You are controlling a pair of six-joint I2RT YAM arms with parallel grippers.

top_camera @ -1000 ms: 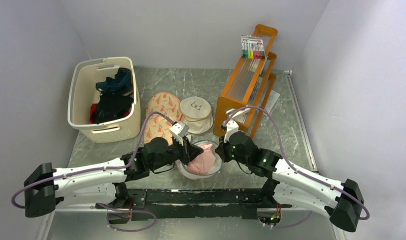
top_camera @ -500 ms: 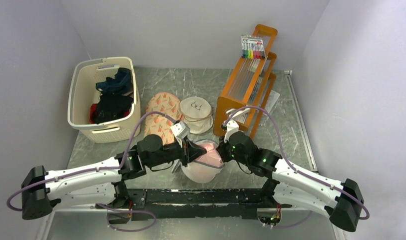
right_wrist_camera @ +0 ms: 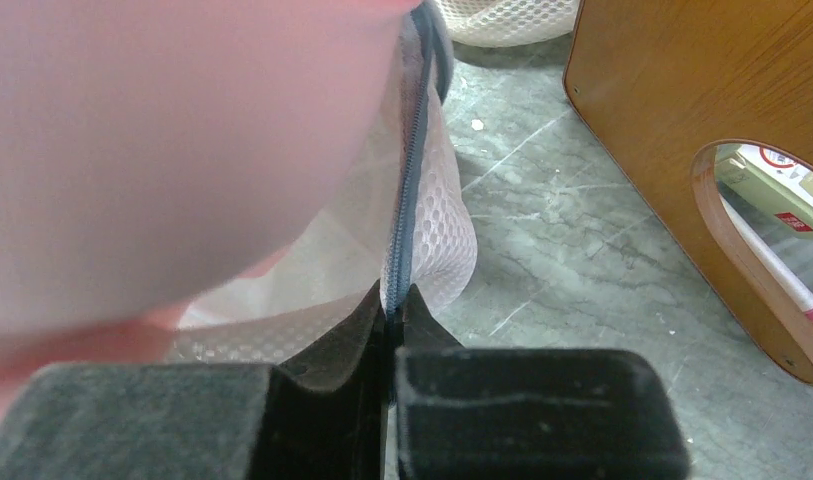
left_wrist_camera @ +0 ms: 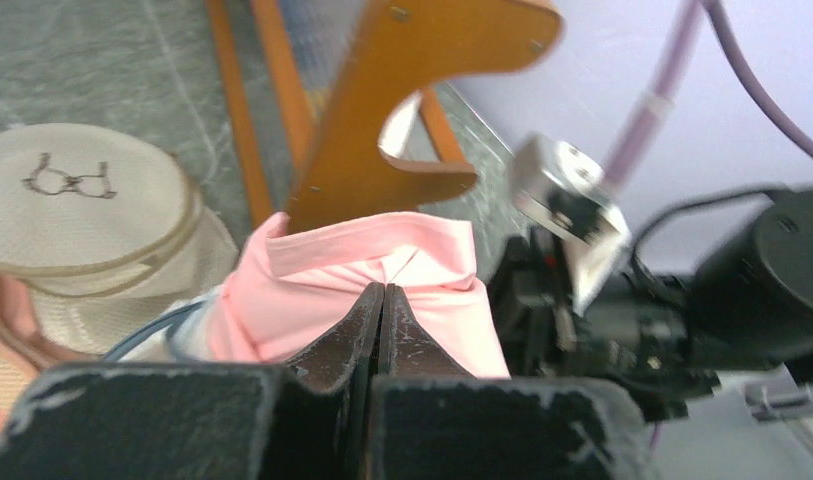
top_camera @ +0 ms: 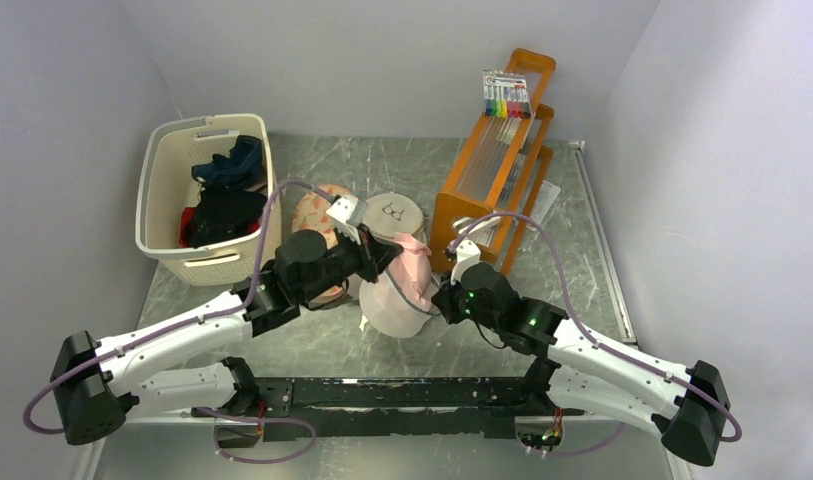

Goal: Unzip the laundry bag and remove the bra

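Note:
The pink bra [top_camera: 414,262] hangs lifted above the table, half out of the laundry bag [top_camera: 390,308], a white mesh bag with its zipper open. My left gripper [top_camera: 387,250] is shut on the bra's upper edge; in the left wrist view its fingertips [left_wrist_camera: 382,292] pinch the pink fabric [left_wrist_camera: 352,265]. My right gripper [top_camera: 440,300] is shut on the bag's right side. The right wrist view shows its jaws [right_wrist_camera: 392,296] clamping the grey-blue zipper rim [right_wrist_camera: 412,180], with white mesh [right_wrist_camera: 442,235] beside it and the bra [right_wrist_camera: 182,130] filling the left.
A cream basket [top_camera: 164,180] of dark clothes stands at the back left. Behind the arms lie a peach patterned bag [top_camera: 312,210] and a beige bag with a glasses print [top_camera: 394,214]. An orange rack [top_camera: 492,170] with markers stands close to the right.
My left gripper has risen and moved toward the back with the bra, pulling it up out of the mesh bag. The bag tipped upward with it. The right gripper stayed put.

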